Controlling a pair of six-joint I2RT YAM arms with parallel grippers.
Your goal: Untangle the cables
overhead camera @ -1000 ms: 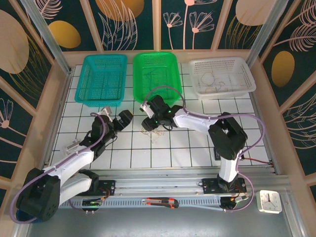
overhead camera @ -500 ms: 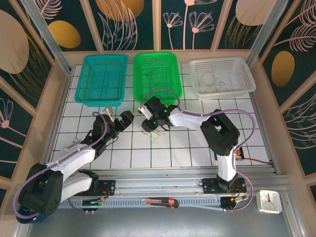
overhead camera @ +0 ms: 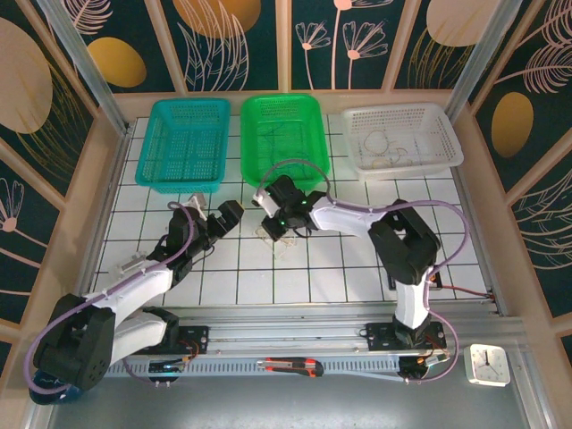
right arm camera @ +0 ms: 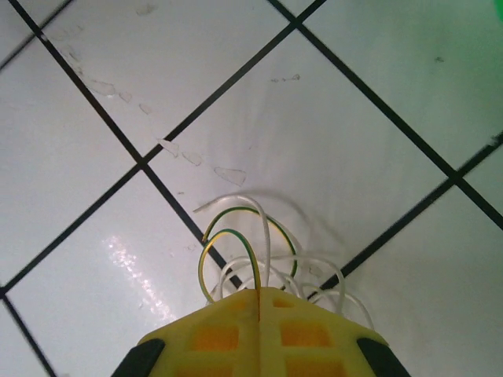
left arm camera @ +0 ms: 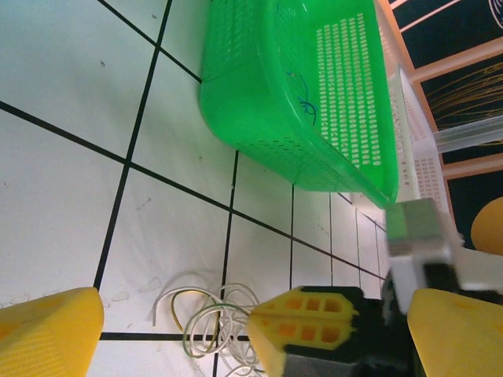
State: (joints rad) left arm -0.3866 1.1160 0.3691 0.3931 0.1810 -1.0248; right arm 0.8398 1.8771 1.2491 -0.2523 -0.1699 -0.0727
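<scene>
A small tangle of thin white and yellow-green cables [overhead camera: 273,241] lies on the white gridded table in front of the green basket. In the right wrist view the cables [right arm camera: 250,236] loop out from under my right gripper [right arm camera: 259,292], which is shut, with a yellow-green strand running into the seam between its fingers. My right gripper [overhead camera: 272,230] stands over the bundle. My left gripper [overhead camera: 233,213] hovers just left of it, open, its yellow fingers [left arm camera: 47,334] far apart. The left wrist view shows the cables [left arm camera: 200,318] beside the right gripper's yellow fingers [left arm camera: 310,323].
Three baskets line the back: teal [overhead camera: 152,143], green [overhead camera: 247,134] holding a thin dark blue cord [left arm camera: 303,93], and white [overhead camera: 447,134] holding pale cords [overhead camera: 384,147]. Purple arm cords arch above the right arm.
My left gripper has edged slightly right toward the bundle. My right gripper stays on the cables, shifting only slightly.
</scene>
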